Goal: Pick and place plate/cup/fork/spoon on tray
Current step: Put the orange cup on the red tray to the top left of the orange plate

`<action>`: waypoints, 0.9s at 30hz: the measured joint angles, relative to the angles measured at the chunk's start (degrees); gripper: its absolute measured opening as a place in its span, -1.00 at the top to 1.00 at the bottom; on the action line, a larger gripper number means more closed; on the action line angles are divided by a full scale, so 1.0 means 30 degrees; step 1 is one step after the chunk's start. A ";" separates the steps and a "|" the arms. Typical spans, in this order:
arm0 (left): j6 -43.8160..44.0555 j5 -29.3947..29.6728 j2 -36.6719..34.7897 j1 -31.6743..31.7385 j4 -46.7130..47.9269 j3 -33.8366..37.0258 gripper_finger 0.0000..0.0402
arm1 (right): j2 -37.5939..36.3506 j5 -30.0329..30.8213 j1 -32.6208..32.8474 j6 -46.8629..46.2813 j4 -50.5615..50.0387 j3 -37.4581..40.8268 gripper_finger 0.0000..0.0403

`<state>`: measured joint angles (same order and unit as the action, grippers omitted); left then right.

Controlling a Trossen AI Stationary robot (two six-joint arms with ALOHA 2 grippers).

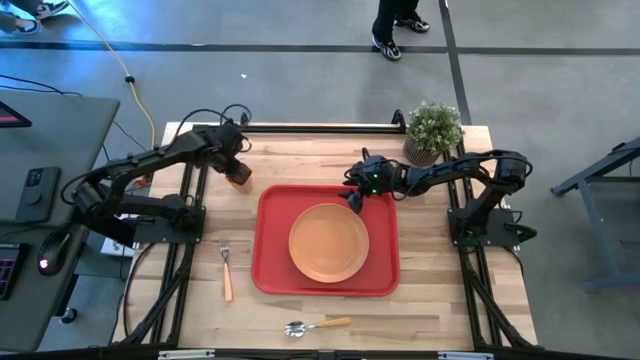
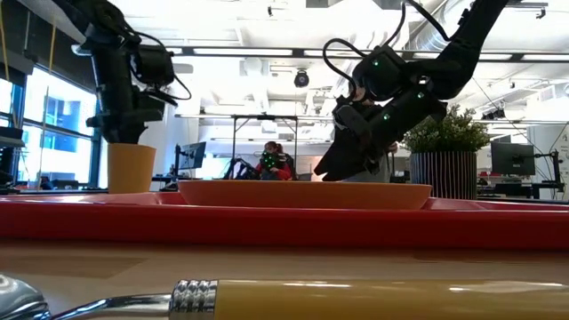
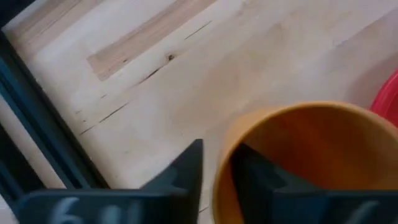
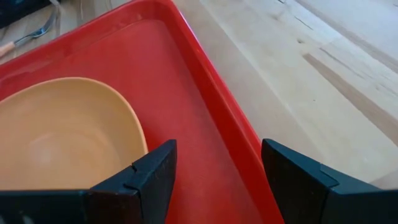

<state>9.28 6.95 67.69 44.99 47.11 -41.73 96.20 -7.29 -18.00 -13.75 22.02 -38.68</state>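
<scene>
Cup step: left gripper [image 1: 238, 172] fingers clamping the cup [image 1: 239, 174] rim, upper left of the tray [image 1: 270, 240], needing carry rightward onto it; right gripper [image 1: 355, 198] fingers gaping, empty, beside the plate [image 1: 328, 242].

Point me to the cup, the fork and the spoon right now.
cup [image 1: 238, 176], high view, on its rim under the left gripper.
fork [image 1: 226, 270], high view, mid-length, where tines meet orange handle.
spoon [image 1: 317, 325], high view, on the neck beside the bowl.
</scene>
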 joint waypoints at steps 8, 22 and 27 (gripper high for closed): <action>-0.0144 -0.0603 -0.0295 -0.0762 -0.0251 -0.2501 0.96 | 0.0000 0.0005 0.0000 -0.0411 -0.0423 0.0000 -0.12; 0.1322 -0.2154 0.2245 -0.7509 -0.1056 -0.4037 0.98 | -0.1969 0.1129 -0.0525 -0.0258 -0.2154 0.0029 -0.12; 0.1362 -0.2132 0.3835 -0.8389 -0.1204 -0.4037 0.98 | -0.2688 0.1345 -0.0398 -0.0433 -0.2339 0.0023 -0.12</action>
<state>13.37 0.56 79.19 19.83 43.50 -53.84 88.14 -3.25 -19.19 -15.05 15.00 -38.61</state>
